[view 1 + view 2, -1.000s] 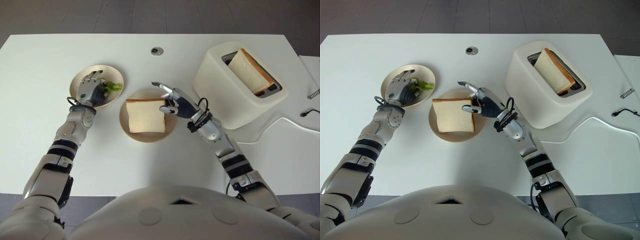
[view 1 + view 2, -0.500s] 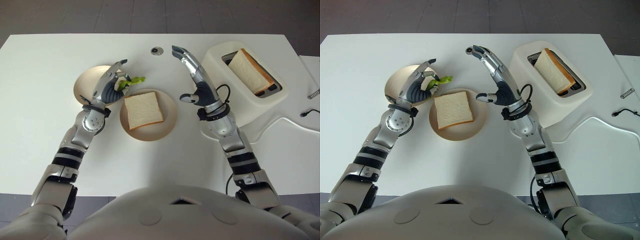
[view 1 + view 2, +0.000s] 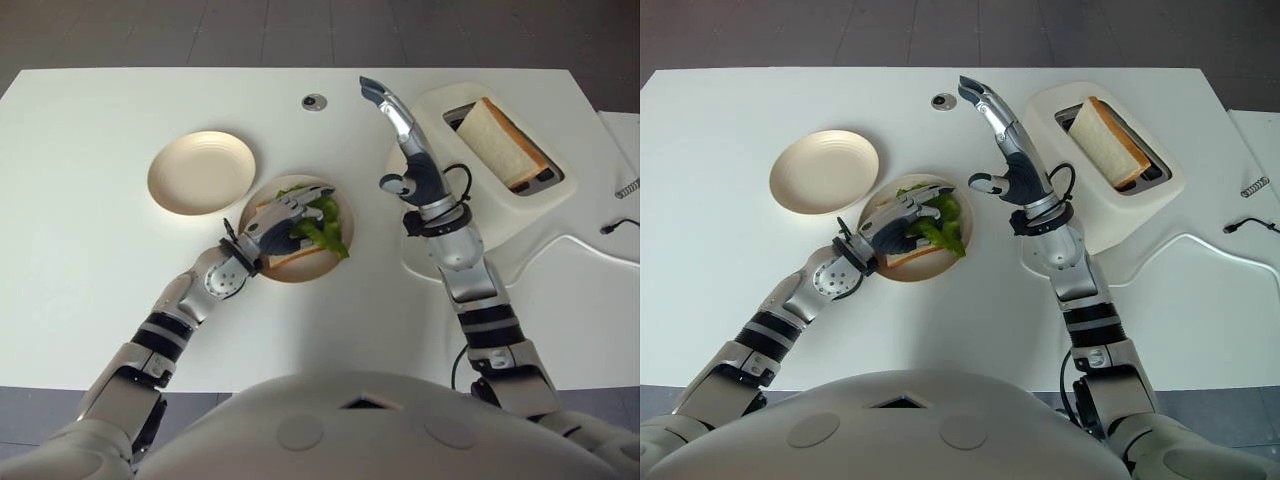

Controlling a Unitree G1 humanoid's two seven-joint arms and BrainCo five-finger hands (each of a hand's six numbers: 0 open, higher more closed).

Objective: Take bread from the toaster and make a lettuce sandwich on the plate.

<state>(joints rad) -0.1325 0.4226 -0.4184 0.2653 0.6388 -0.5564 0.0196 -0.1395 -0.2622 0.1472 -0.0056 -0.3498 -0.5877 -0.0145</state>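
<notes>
Our left hand (image 3: 283, 216) lies low over the middle of the counter (image 3: 100, 120), forearm slanting in from the near left. Our right hand (image 3: 412, 165) stands raised just left of the toaster (image 3: 470, 205), fingers stretched toward the far edge, holding nothing. One bread slice (image 3: 505, 145) stands tilted in the slot. On the plate (image 3: 300, 277) lies a second slice (image 3: 300, 259), and on it the lettuce (image 3: 326, 228), running far-left to near-right, gripped under our left hand's curled fingers.

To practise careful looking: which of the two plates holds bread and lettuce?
The plate nearer the toaster, where the left hand grips lettuce; the other plate lies farther left.
</notes>
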